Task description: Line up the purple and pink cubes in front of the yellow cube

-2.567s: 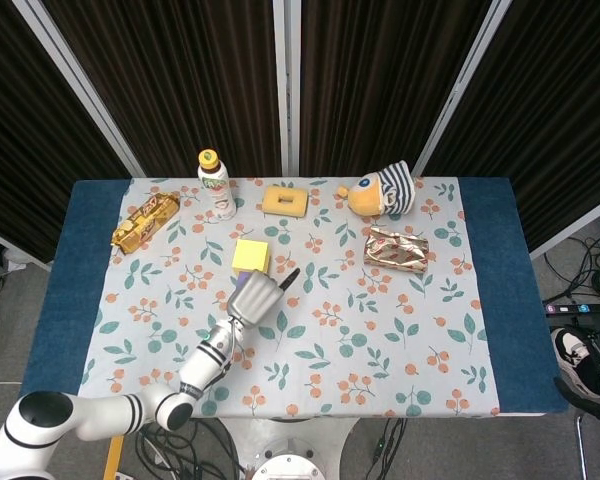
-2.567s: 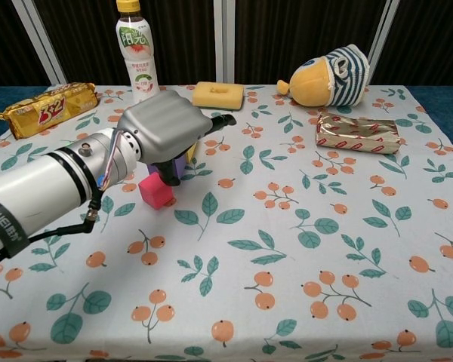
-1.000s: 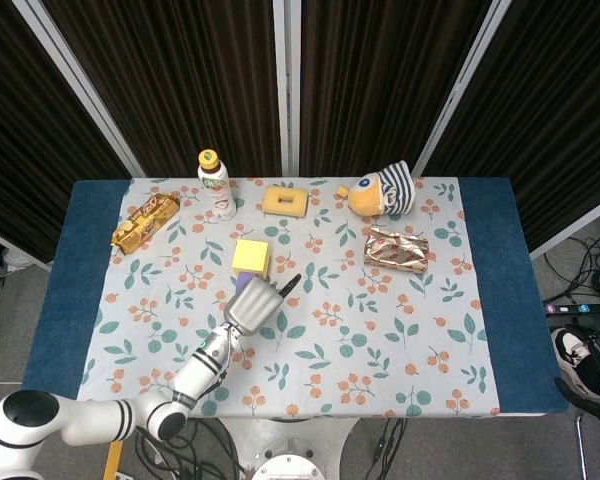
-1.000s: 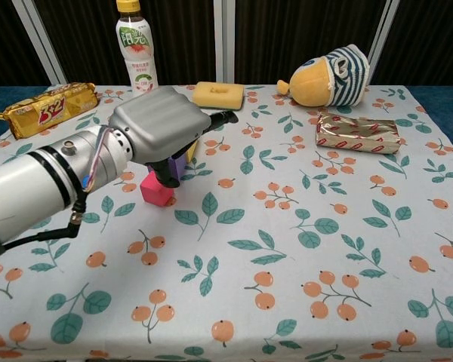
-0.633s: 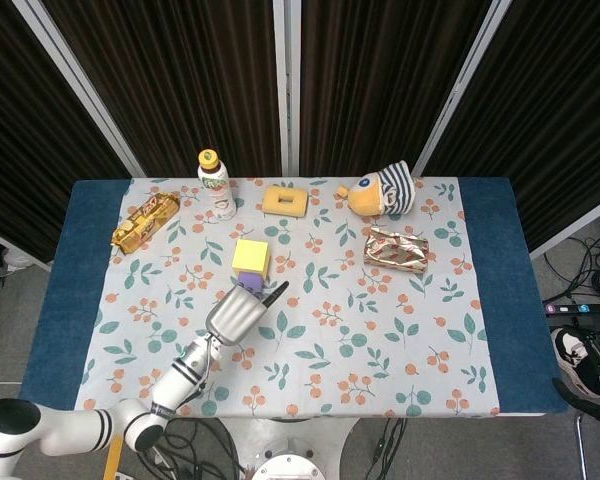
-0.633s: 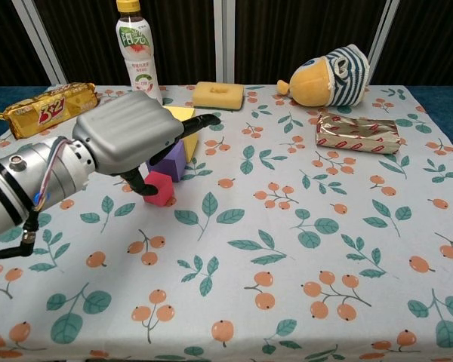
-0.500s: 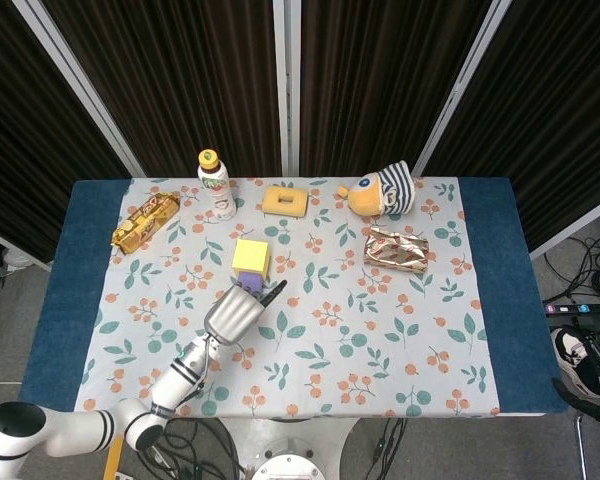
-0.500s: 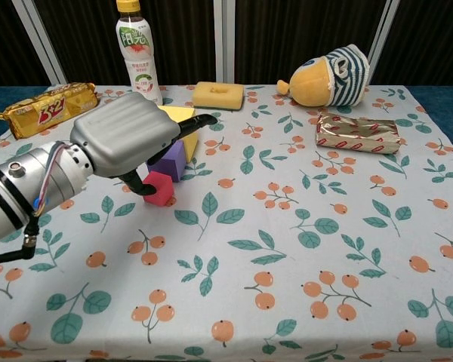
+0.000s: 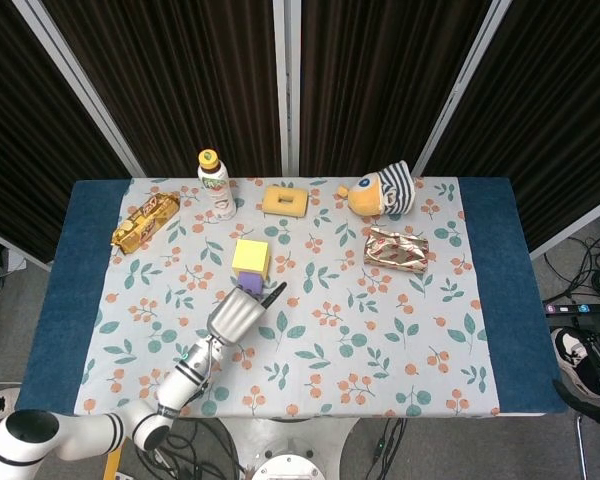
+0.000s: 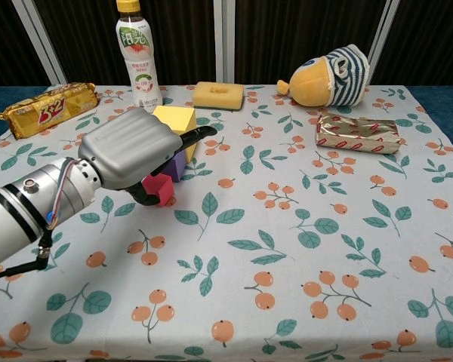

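While the left hand hangs low over the cubes, fingers curled down around the pink cube, I can't tell if it grips or only touches it. Yellow cube sits farthest back, purple cube right in front, pink nearest: likely lining up the row. Hand hides most of purple and pink; in head view pink is fully covered. Right hand only partly visible.

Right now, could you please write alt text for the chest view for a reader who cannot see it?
The left hand hovers over a pink cube and purple cube, lined up in front of a yellow cube on a floral tablecloth. Behind stand a bottle, snack packets and a plush toy.
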